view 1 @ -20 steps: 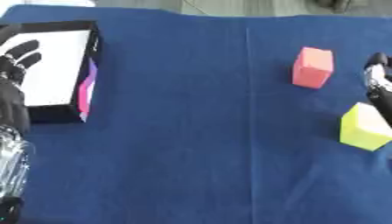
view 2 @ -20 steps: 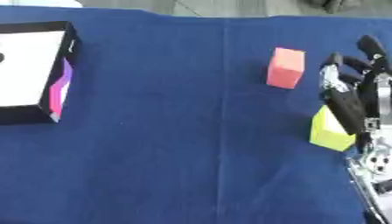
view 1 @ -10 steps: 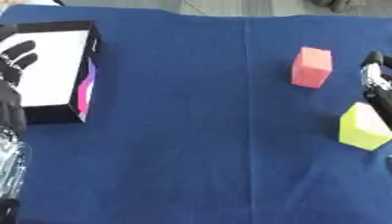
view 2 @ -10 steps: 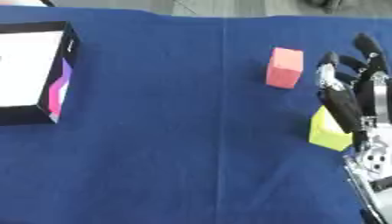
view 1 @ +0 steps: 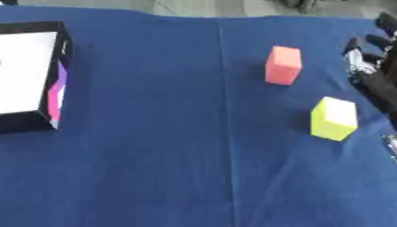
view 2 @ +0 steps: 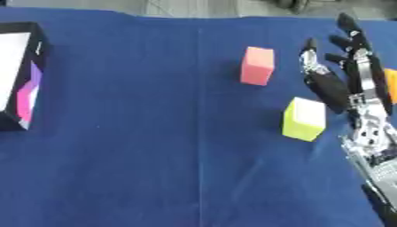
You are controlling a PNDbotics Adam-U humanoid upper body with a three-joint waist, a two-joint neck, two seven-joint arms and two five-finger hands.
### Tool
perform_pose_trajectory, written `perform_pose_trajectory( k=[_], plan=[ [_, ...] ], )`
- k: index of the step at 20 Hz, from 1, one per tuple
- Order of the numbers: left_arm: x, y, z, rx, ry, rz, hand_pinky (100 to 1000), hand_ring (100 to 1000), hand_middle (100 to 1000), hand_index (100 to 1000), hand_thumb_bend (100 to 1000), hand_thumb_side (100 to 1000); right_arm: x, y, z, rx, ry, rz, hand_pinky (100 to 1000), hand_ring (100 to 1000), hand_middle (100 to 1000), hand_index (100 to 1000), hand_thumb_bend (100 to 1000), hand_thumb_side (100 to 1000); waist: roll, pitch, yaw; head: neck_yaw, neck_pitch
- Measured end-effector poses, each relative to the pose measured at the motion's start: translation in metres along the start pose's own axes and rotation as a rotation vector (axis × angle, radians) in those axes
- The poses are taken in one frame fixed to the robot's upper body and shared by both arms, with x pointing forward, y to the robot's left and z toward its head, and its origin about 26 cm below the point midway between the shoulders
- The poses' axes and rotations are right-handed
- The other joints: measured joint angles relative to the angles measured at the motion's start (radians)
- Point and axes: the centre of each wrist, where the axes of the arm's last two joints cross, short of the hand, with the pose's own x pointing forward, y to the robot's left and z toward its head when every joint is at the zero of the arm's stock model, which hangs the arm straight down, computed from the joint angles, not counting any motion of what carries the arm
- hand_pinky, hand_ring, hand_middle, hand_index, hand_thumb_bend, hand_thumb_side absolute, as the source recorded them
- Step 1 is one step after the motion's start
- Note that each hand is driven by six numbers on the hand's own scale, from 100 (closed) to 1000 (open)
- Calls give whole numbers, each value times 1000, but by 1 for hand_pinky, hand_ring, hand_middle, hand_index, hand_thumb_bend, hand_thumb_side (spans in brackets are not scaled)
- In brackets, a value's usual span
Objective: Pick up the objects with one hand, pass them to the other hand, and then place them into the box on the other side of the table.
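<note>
Our right hand point(view 2: 347, 82) hovers with fingers spread straight, holding nothing, just right of the yellow-green block point(view 2: 304, 119); the pink block point(view 2: 257, 66) stands beyond it, the box point(view 1: 31, 75) far left on the blue tabletop point(view 1: 170, 133).

Two blocks lie left of the right hand point(view 2: 349, 80): the taller block point(view 2: 257, 65) farther out, the cube point(view 2: 304, 119) just beside its palm. The box point(view 1: 31, 75) sits far left.
</note>
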Motion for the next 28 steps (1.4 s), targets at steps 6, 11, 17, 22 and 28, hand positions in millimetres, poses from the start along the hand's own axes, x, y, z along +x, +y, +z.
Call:
perform_pose_trajectory(
  k=[6,11,17,22,28],
  plan=[
    [-1,3,0,-1,2,-19,788,714,771,913,228,912,-11,-4,12,170,75,183,902,971,995,988,214,397,-16,-2,-4,4,0],
    [-2,4,0,-2,4,-25,788,714,770,913,227,914,-17,-14,17,286,141,330,918,967,967,967,304,304,-19,-2,2,7,0],
    [-2,3,0,-11,9,-28,788,713,770,913,226,916,-4,-37,2,380,179,429,930,975,968,957,365,212,-19,-2,12,3,-1],
    [-2,2,1,-14,10,-29,788,713,770,913,226,917,16,-64,-17,414,186,467,932,977,972,958,354,207,-21,-2,13,-2,-1],
    [-2,3,0,-19,7,-41,788,713,770,913,226,919,29,-78,-26,487,229,442,948,992,975,951,420,190,-37,-2,10,-3,-2]
  ],
)
